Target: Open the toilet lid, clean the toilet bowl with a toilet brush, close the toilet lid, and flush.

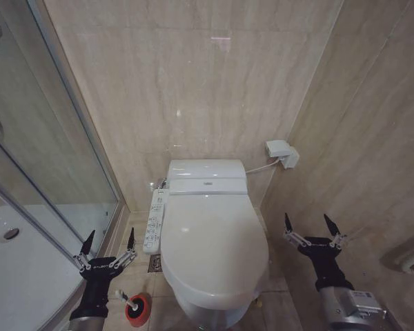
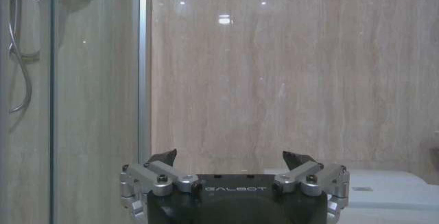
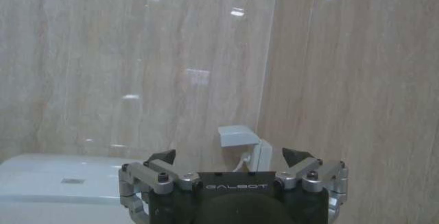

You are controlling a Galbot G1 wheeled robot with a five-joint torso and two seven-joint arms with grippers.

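Note:
The toilet lid (image 1: 214, 248) is a glossy white oval, lying shut over the toilet bowl, which it hides. The toilet brush (image 1: 126, 298) stands in a small red cup holder (image 1: 138, 309) on the floor at the toilet's left, its thin white handle leaning left. My left gripper (image 1: 110, 241) hangs open just above and left of the brush, with nothing between its fingers. My right gripper (image 1: 312, 225) is open too, held at the toilet's right near the side wall. The wrist views show each gripper, left (image 2: 232, 157) and right (image 3: 233, 154), open and facing the back wall.
A white control panel (image 1: 154, 221) runs along the toilet's left side. The glass shower door (image 1: 69, 179) and white shower tray (image 1: 17, 269) close off the left. A white wall box (image 1: 281, 152) with a cable sits right of the tank (image 1: 207, 176). The marble wall stands close on the right.

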